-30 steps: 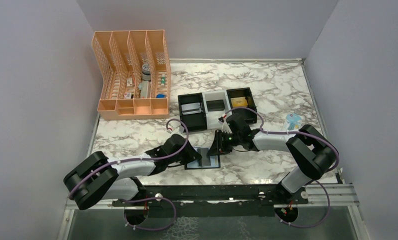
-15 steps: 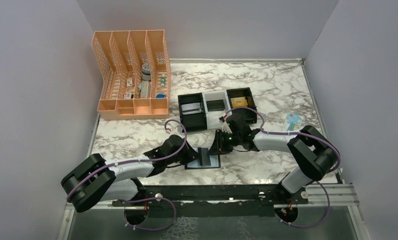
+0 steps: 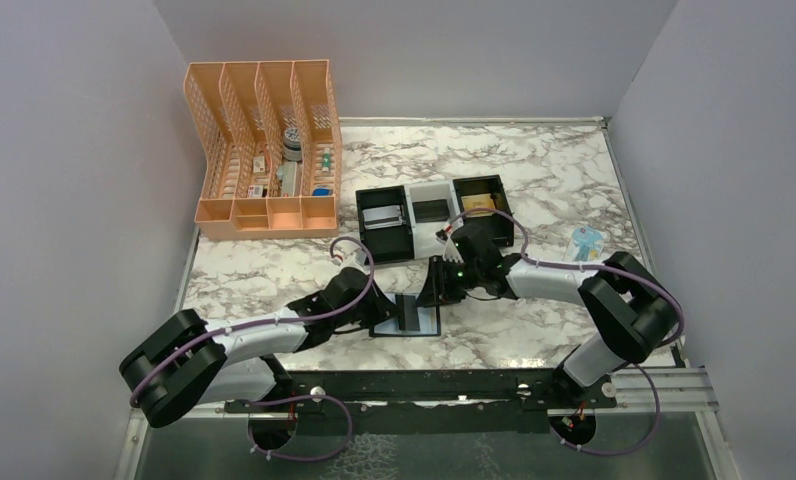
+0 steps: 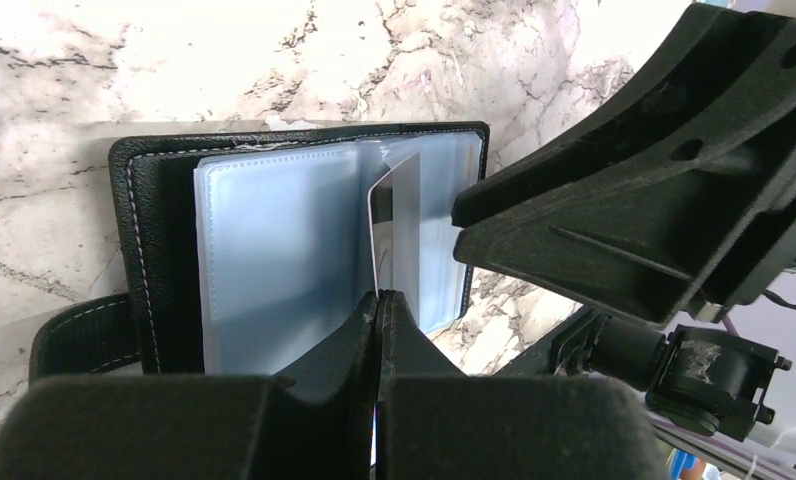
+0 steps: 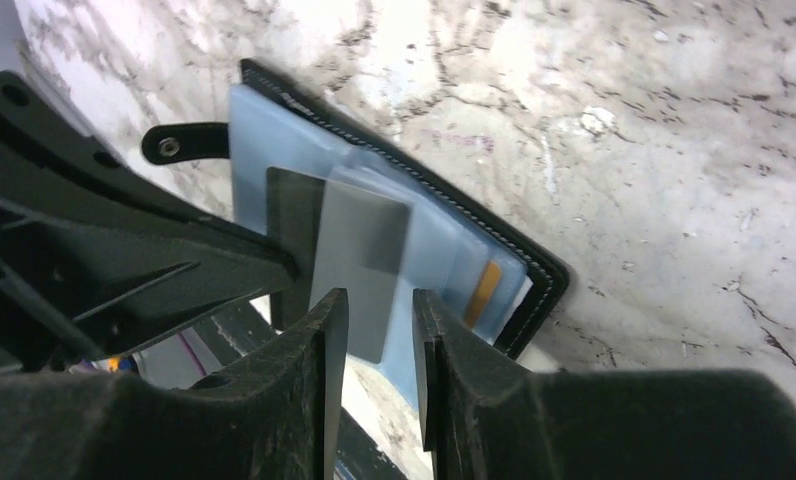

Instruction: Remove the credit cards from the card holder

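Note:
The card holder [image 3: 426, 325], a black bifold wallet with blue-grey lining, lies open on the marble table between my grippers. My left gripper [image 4: 379, 298] is shut on the edge of a dark grey credit card [image 4: 402, 215], which stands tilted up out of the wallet's [image 4: 154, 250] sleeves. In the top view the card [image 3: 410, 312] sticks up over the wallet, with the left gripper [image 3: 392, 314] at its left. My right gripper [image 5: 379, 300] is open with a narrow gap, hovering over the grey card [image 5: 359, 250] and the wallet [image 5: 539, 290]. An orange card [image 5: 484, 290] sits in a sleeve.
Three square trays, black [image 3: 384, 222], white [image 3: 432, 210] and black [image 3: 484, 200], stand just behind the wallet. An orange mesh organizer [image 3: 264, 150] is at the back left. A blue packet [image 3: 584, 243] lies at the right. The wallet's snap tab [image 5: 179, 145] points left.
The grey card still stands up out of the wallet, held by my left gripper. The right gripper has barely moved.

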Tool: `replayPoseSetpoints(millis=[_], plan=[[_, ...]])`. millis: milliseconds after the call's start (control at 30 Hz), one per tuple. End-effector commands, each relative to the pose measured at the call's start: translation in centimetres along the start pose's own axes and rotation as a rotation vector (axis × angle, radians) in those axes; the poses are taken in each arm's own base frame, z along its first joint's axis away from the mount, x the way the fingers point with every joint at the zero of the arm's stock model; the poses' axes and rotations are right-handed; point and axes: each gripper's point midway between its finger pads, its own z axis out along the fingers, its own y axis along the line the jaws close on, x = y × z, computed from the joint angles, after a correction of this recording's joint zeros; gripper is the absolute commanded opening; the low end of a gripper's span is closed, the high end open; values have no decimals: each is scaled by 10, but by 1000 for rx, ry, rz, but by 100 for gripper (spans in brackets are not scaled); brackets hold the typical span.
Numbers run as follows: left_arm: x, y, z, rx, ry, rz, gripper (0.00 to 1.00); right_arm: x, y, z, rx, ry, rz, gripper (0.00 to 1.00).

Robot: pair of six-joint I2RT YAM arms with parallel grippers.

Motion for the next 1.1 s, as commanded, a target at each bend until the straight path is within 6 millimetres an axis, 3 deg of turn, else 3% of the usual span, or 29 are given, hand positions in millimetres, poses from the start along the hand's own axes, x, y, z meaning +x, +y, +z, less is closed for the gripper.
replayPoseSetpoints(millis=[0, 167, 367, 500, 600, 700, 767, 867, 1067], plan=[[-9, 8, 0, -55, -38, 21, 0, -11, 30, -16, -93, -1, -123, 33], [-8, 5, 3, -50, -29, 27, 0, -8, 43, -16, -167, 16, -134, 36], [-8, 5, 3, -48, -27, 28, 0, 8, 35, -1, -174, 84, -95, 35], [-5, 4, 4, -38, -9, 36, 1, 12, 6, 11, -37, 117, -52, 31], [-1, 1, 7, -7, 4, 14, 13, 13, -23, 14, 111, 111, -33, 25], [4, 0, 11, 8, 21, -11, 14, 14, -34, 12, 167, 100, -36, 24], [3, 0, 12, 6, 19, -12, 11, 14, -36, 10, 170, 94, -39, 24], [-1, 0, 10, 7, -4, -10, 0, 15, -36, 11, 170, 93, -37, 23], [-15, 19, -3, -116, -77, 0, 0, -9, -36, 6, 225, 59, -164, 24]])
